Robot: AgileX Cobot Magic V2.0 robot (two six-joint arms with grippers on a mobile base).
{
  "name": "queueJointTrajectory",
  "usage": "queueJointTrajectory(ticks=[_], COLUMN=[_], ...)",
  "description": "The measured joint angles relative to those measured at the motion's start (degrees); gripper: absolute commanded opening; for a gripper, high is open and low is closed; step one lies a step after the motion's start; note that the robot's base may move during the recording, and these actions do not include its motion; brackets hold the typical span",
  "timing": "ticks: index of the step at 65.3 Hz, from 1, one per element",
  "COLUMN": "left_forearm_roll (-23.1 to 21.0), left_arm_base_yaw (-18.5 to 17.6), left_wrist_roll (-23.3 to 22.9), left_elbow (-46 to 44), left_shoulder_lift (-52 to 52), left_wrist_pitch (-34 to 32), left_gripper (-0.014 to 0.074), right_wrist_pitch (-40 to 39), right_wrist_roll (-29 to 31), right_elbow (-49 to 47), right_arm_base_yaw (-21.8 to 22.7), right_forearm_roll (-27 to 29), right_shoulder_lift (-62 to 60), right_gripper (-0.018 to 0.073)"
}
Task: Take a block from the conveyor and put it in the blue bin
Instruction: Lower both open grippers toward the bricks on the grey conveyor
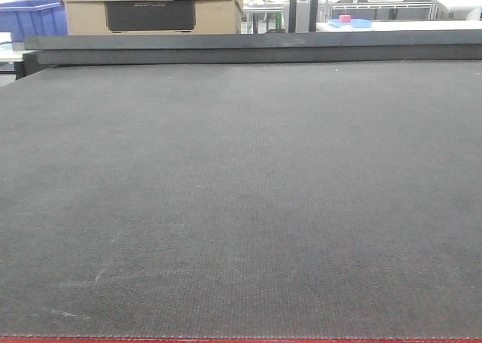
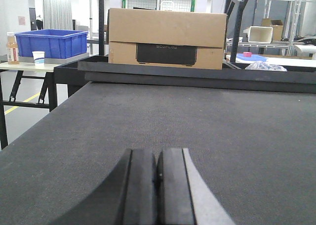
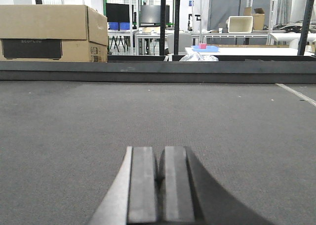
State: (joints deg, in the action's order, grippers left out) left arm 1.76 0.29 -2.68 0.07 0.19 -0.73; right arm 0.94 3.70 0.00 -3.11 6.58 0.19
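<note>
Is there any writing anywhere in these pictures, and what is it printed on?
"ECOFLOW": faint, on the dark panel of the cardboard box behind the conveyor.
Printed marks on the box's side: too small to read.
Wall sign: too blurred to read.
Nothing else is legible.

The belt (image 1: 241,207) lies flat and open from its red near edge (image 1: 241,340) to its far side, leaving room to pass above it across the whole width seen. Along the belt's far side a dark raised rail (image 1: 256,49) runs the full width, a low barrier to any reach beyond. Behind the belt, past that rail, a tall cardboard box (image 2: 165,37) blocks the left-middle stretch. Off the belt's far-left corner a blue bin (image 2: 49,43) sits on a side table (image 2: 24,67), with a paper cup (image 2: 38,57) and a bottle (image 2: 12,47) just beside it. Left of the belt lies open floor (image 2: 24,121).
</note>
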Motion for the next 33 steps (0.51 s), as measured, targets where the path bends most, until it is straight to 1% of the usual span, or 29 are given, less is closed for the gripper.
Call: queueJointTrajectory(ticks=[33], left_forearm_roll=[0.00], left_arm_base_yaw=[0.00], left_wrist_roll=[0.00], left_elbow=[0.00], left_shoulder_lift=[0.00], left_wrist_pitch=[0.00], left_gripper=[-0.0111], right_wrist_pitch=[0.00], right_wrist_roll=[0.00], right_elbow=[0.00], right_arm_base_yaw=[0.00], right_forearm_roll=[0.00], right_shoulder_lift=[0.00], right_gripper=[-0.0160])
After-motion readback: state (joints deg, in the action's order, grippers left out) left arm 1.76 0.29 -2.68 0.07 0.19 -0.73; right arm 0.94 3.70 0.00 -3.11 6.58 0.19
